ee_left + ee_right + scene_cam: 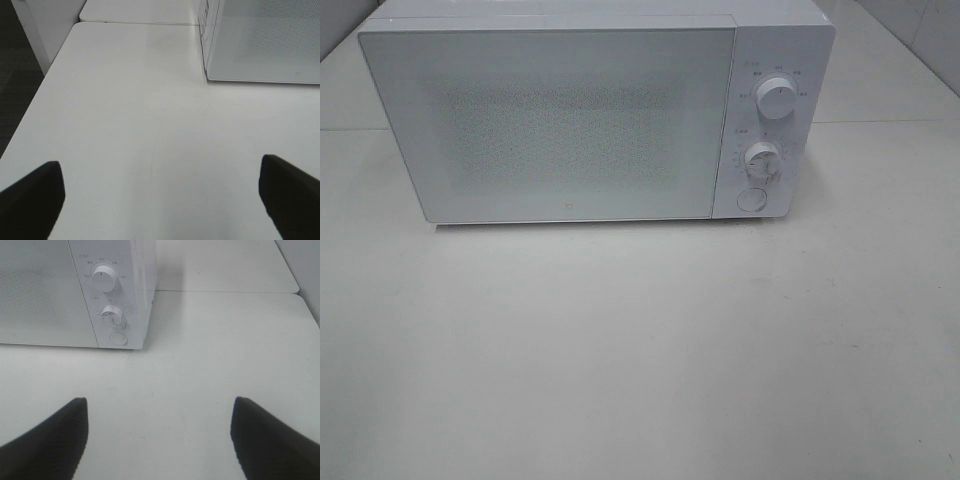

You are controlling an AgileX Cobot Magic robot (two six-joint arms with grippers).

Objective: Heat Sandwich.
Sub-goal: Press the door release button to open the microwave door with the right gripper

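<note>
The sandwich is out of view in all three views. A white microwave [580,115] stands at the back of the table with its door [555,125] shut. It shows too in the left wrist view as the microwave [265,40] and in the right wrist view as the microwave [75,290]. My left gripper [160,200] hangs open over bare table, its two dark fingertips wide apart. My right gripper [160,437] is open as well, in front of the microwave's control panel. Neither gripper shows in the exterior high view.
The control panel carries an upper knob [776,100], a lower knob [761,160] and a round button [751,199]. The white table [640,350] runs in front of the microwave. Its left edge [35,100] drops to a dark floor.
</note>
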